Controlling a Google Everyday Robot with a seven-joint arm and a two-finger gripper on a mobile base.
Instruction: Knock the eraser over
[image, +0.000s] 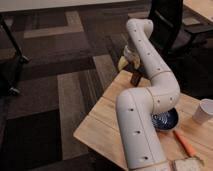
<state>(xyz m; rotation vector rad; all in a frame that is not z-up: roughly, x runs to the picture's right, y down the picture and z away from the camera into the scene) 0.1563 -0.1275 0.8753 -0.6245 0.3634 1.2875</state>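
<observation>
Eraser (135, 78) upright, long axis vert; gripper (125, 61) just above-left.

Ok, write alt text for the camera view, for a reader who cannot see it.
A white robot arm reaches across a wooden table, its gripper at the far corner, close above a small dark eraser that stands upright. A dark blue bowl, an orange stick and a white cup sit on the table's right side.

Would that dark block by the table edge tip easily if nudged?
Probably: the eraser stands on end, taller than wide, so a light push should topple it. It looks small, likely light. Near the table edge, below the gripper, it might fall off.
</observation>
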